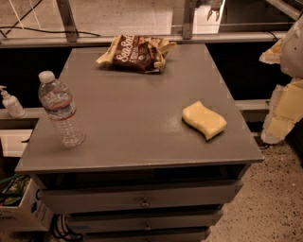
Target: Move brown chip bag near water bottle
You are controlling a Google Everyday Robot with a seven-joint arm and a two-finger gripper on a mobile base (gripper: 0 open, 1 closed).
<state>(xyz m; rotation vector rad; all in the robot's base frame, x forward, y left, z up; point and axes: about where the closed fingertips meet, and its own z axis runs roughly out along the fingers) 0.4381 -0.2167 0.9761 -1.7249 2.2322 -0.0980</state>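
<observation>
The gripper [215, 8] shows as a pale shape at the right edge, to the right of the grey cabinet top [142, 127], holding nothing. Its fingers are apart. Pale, yellow-lit parts of the gripper [289, 71] fill the right edge, off the cabinet.

At the far edge of the top, the brown chip bag [137, 53] lies flat and crinkled, with pale yellow ends. Its white script reads "Sea Sal"; the smaller print is unreadable.

A yellow wavy sponge [204, 120] lies toward the right edge, well apart from the bag. The water bottle [60, 109] stands upright at the near left corner, clear and ribbed, with a white cap. Its white, blue and red label band carries writing too small to read. Bag and bottle are well apart, with bare surface between them.

Off the cabinet to the left, a small white pump bottle [10, 101] stands on a ledge. Below the top are drawers [142, 201] with small knobs, and a cardboard box [21, 208] sits on the floor at the near left.
</observation>
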